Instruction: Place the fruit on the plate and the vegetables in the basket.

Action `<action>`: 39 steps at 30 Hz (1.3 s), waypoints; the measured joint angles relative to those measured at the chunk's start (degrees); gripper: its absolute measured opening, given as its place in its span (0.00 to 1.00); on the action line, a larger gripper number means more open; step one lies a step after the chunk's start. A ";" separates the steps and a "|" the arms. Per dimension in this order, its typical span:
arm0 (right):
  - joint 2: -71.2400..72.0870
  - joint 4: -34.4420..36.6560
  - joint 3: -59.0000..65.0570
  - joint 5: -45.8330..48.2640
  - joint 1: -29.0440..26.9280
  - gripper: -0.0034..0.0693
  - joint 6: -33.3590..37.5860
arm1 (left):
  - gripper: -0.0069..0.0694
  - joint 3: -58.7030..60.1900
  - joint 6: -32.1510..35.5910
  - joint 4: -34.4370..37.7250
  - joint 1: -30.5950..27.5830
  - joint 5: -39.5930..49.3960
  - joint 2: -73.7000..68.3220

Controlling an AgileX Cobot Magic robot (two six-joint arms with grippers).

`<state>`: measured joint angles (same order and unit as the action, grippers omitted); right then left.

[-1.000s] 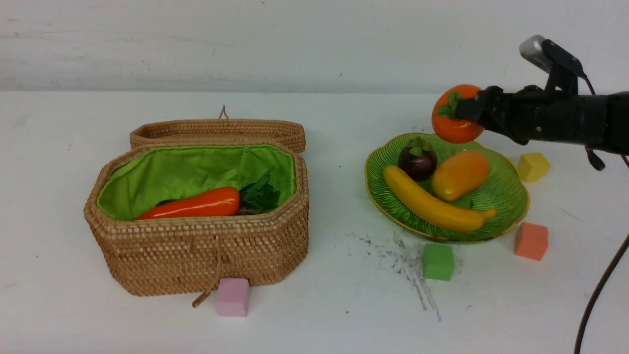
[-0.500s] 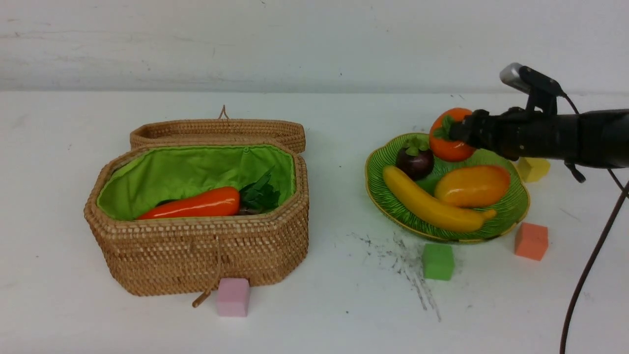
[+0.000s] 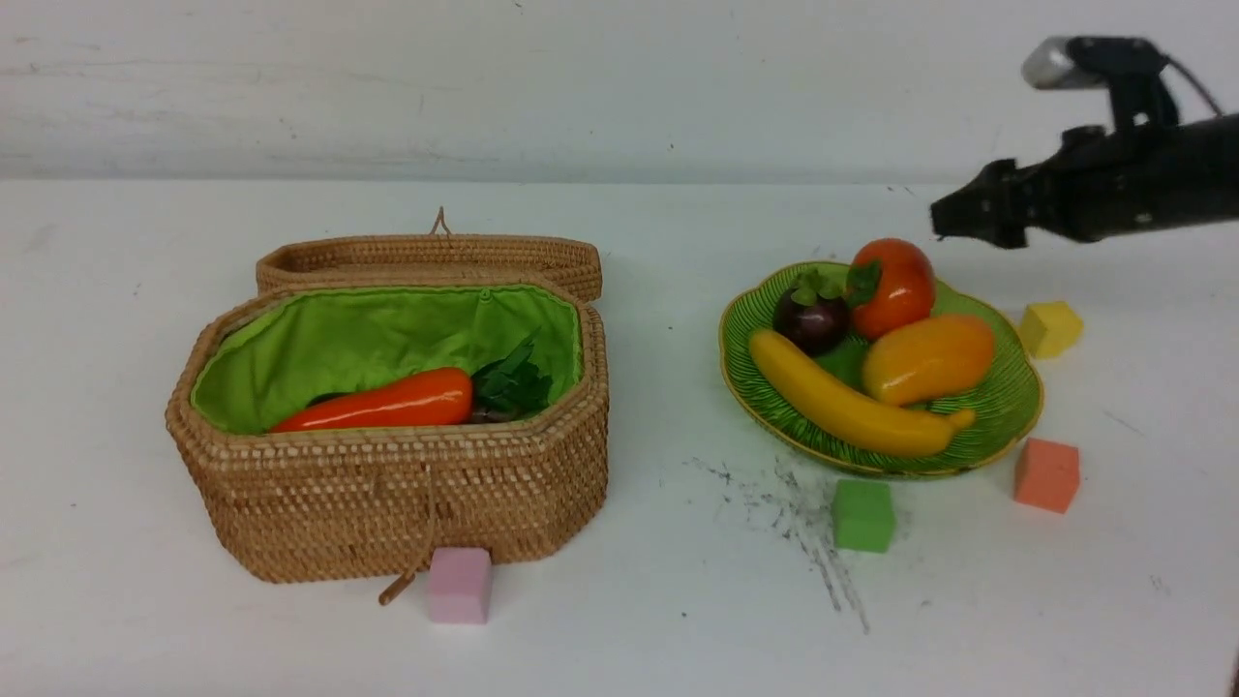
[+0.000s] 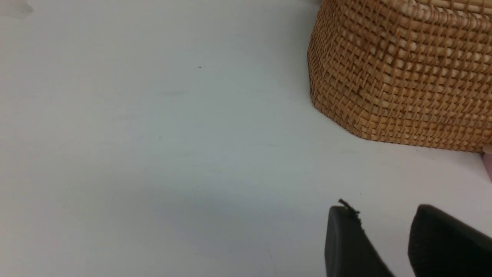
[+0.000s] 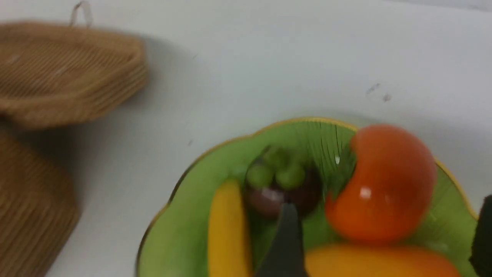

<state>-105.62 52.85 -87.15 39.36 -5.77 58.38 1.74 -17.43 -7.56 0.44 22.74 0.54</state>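
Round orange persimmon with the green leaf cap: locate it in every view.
Front view: round orange persimmon lies at the far side of the green ribbed plate, beside the dark purple mangosteen.
Left wrist view: not in it.
Right wrist view: persimmon on the plate.
Shared landmark: mangosteen.

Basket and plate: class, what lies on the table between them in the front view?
In the front view, nothing stands between the basket and the plate; only bare white table with dark scuff marks nearer the camera.
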 joint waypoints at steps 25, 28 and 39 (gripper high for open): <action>74.28 -21.34 58.86 -9.34 5.47 0.04 -27.17 | 0.40 0.00 0.00 0.00 0.00 0.00 0.00; 74.28 -20.21 59.41 -11.48 6.18 0.04 -27.17 | 0.40 0.00 0.00 0.00 0.00 0.00 0.00; 74.39 -17.40 59.59 -12.56 6.20 0.04 -27.29 | 0.40 0.00 0.00 0.00 0.00 0.00 0.00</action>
<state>-31.23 35.44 -27.56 26.80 0.43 31.09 1.74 -17.43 -7.56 0.44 22.74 0.54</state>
